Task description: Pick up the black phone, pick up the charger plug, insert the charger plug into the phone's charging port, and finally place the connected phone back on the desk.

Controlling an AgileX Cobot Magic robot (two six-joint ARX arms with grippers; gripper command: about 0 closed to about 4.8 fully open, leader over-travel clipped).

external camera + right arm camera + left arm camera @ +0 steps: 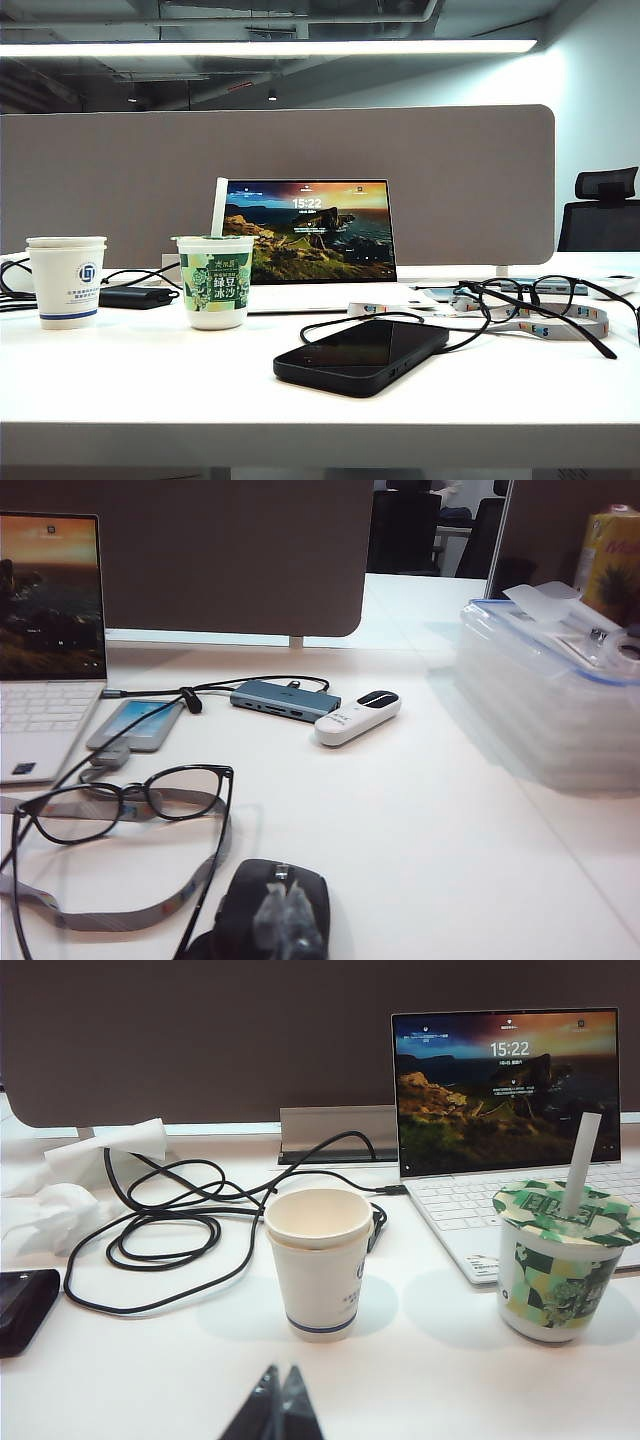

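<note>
Nearest in the exterior view, we see the black phone (pixel 360 356) lying flat at lower centre of the tabletop (pixel 150 375), untouched. The glasses (pixel 545 300) and thin cable (pixel 330 322) crowd it, so a reach could snag them. Only the wrist views show the left gripper (pixel 281 1410) and right gripper (pixel 285 915), jaws closed and empty; we cannot pick out the charger plug.
</note>
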